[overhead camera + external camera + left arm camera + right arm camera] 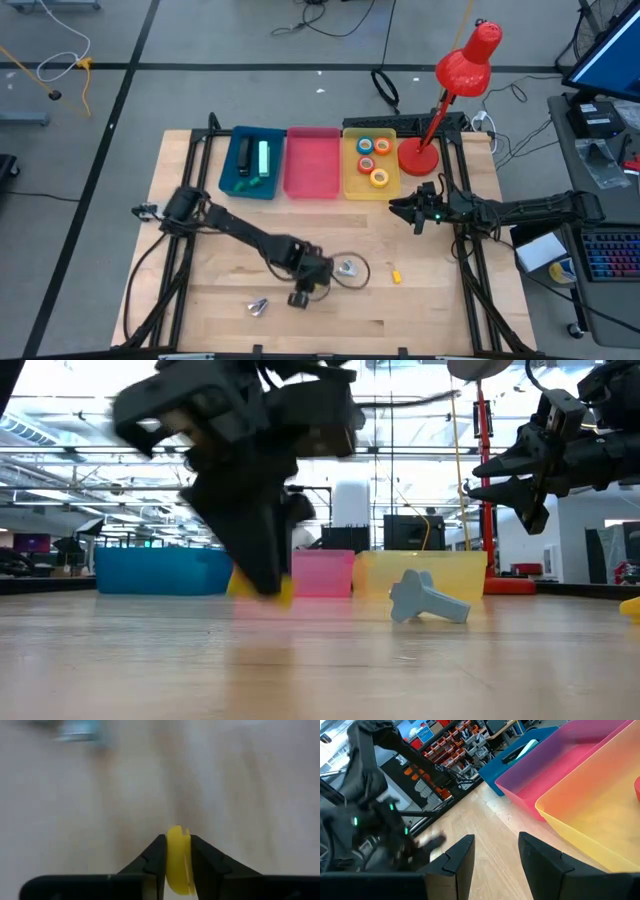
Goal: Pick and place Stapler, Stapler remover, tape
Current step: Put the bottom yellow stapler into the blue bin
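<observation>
Left wrist view shows the nearest fact: the left pincer [177,865] pinches a small yellow plastic piece [177,862] edge-on between its two fingers, the piece standing upright with its sides against the pads and the pale counter [100,795] blurred just under it. In the low view the same piece [275,590] is a yellow patch at the tip of the left arm, at or barely off the wood; I cannot tell which. Just beside it, toward the right arm, lies a grey stapler remover [346,267], and a second metallic piece [258,306] sits nearer the front edge; a small yellow bit [396,275] lies farther right. The move now likely turns on one relation: the yellow tray [352,172], already holding four tape rolls, lies straight away from the left pincer toward the back of the counter and somewhat right, past the pink tray [312,162]; the blue tray [252,160] holds two staplers, one dark and one light green. The right pincer [412,213] hangs spread and empty near the yellow tray, beside the red lamp [455,85].
</observation>
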